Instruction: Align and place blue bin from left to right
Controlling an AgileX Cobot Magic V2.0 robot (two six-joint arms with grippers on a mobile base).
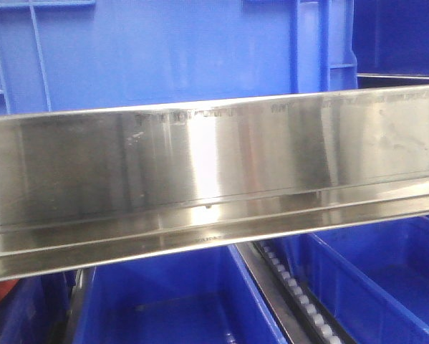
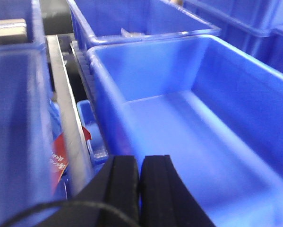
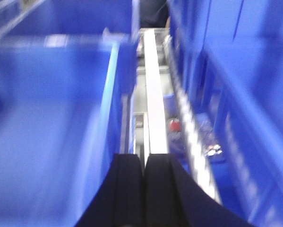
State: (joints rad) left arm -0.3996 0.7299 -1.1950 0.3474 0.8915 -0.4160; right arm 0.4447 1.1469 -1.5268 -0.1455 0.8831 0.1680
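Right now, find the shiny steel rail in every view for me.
Front view: steel rail fills the middle, edge to edge.
Left wrist: thin strip left of the big blue bin.
Right wrist: bright strip up the centre.
Shared landmark: blue bins beside the rail.

A polished stainless steel beam (image 1: 214, 179) is seen running across the whole front view, tilted slightly, with a bright band of light reflected near its middle and a stepped lip along its lower edge. Beneath it, a narrow metal rail (image 1: 261, 276) and a strip of white rollers (image 1: 300, 297) are visible. In the wrist views, grey metal rails (image 2: 68, 113) (image 3: 155, 94) are shown receding into the shelving. No walls, floor or windows can be made out.
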